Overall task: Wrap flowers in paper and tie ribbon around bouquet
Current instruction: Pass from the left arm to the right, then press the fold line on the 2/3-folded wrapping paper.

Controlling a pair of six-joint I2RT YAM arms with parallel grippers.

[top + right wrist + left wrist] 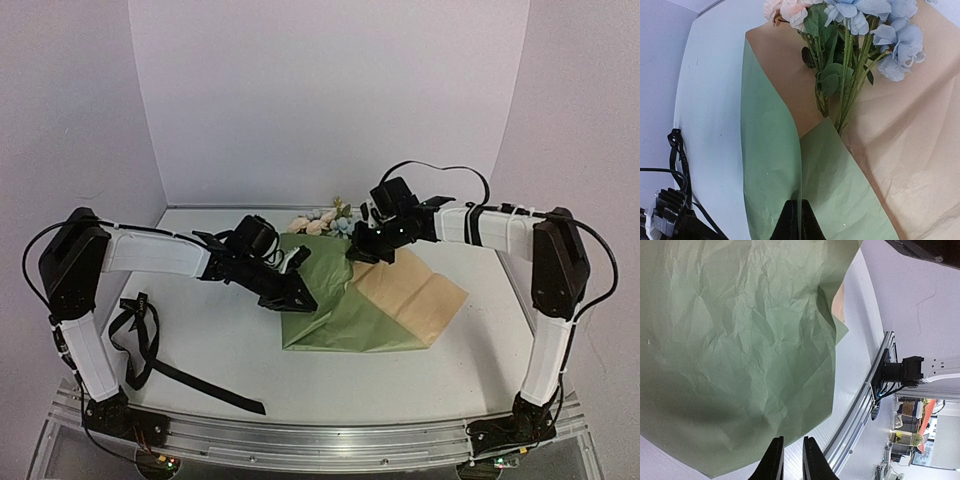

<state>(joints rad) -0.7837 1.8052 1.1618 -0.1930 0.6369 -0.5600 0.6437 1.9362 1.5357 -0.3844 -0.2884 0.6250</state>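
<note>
Since the right gripper (798,207) is clamped shut on a raised fold of the paper (770,165), the next wrap move likely turns on where the flowers (845,60) lie from that pinch. In the right wrist view they are straight up-frame: stems run from just above the fingertips to the top centre, roughly in line with the fingers. The lower stem ends slip under the green flap.

In the top view the blooms poke past the paper's upper edge at frame centre. The right gripper sits just beside them. The left gripper (300,297) is lower left, over the sheet's left edge, so the right arm is nearer.

In the left wrist view the left fingers show a narrow gap with nothing visible between them, and the green sheet lies up-frame.

Paper: creased, olive side folded over, tan side bare at right. Blooms: pale blue and peach on thin green stems.

The ribbon (140,335) lies loose at far left, well apart.
</note>
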